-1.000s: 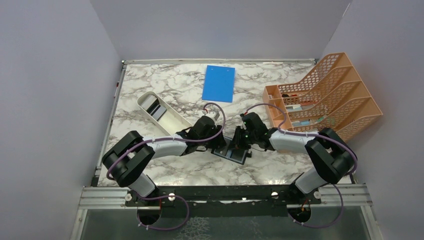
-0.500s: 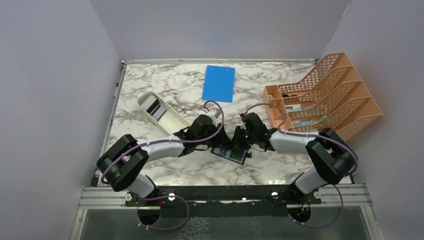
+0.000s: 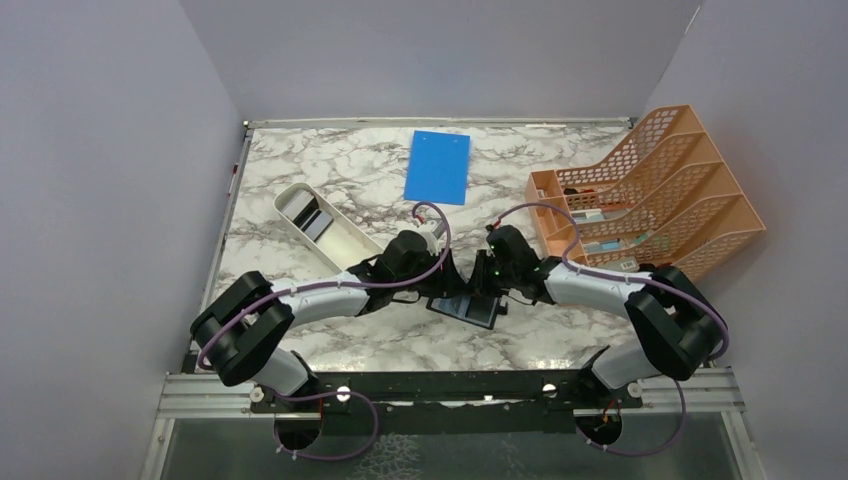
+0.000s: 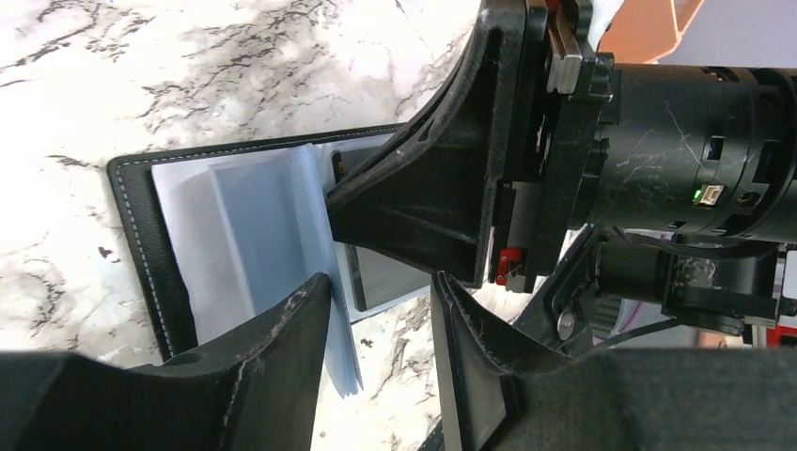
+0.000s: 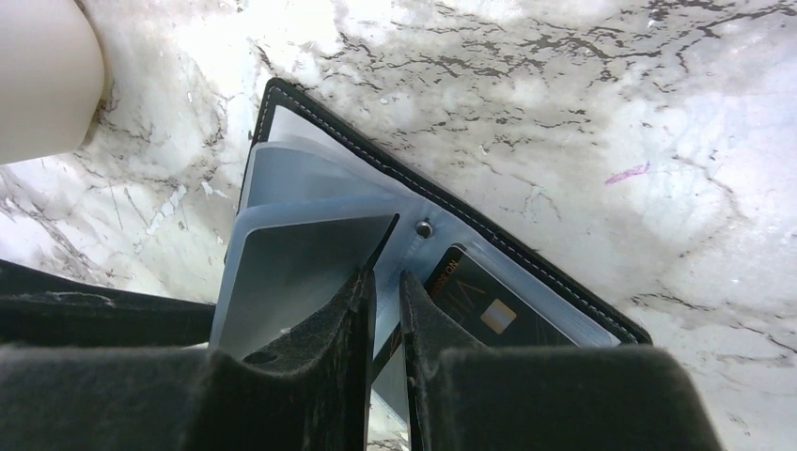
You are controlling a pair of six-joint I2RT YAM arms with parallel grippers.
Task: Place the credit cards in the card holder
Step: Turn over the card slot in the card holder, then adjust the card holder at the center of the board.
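Note:
The card holder [image 3: 467,308] lies open on the marble between both arms, black outside [image 4: 132,235] with grey-blue pockets [image 5: 301,254]. A dark credit card [image 5: 489,305] with a gold chip sits in a clear pocket beside the snap. My right gripper [image 5: 385,274] hovers right over that pocket, its jaws a narrow slit apart and the card's near edge showing below the slit. My left gripper [image 4: 381,282] is open at the holder's other edge, one finger against the loose pocket pages, bare marble between the fingers. More dark cards [image 3: 315,218] lie in the tray.
A white oblong tray [image 3: 340,240] stands left of the arms, its end close to the holder [image 5: 42,75]. An orange mesh rack [image 3: 650,200] fills the right side. A blue board [image 3: 438,166] lies at the back.
The right gripper's jaws have parted slightly and the right arm has shifted a little to the right. The holder has slid slightly. The left arm has risen and moved a little sideways.

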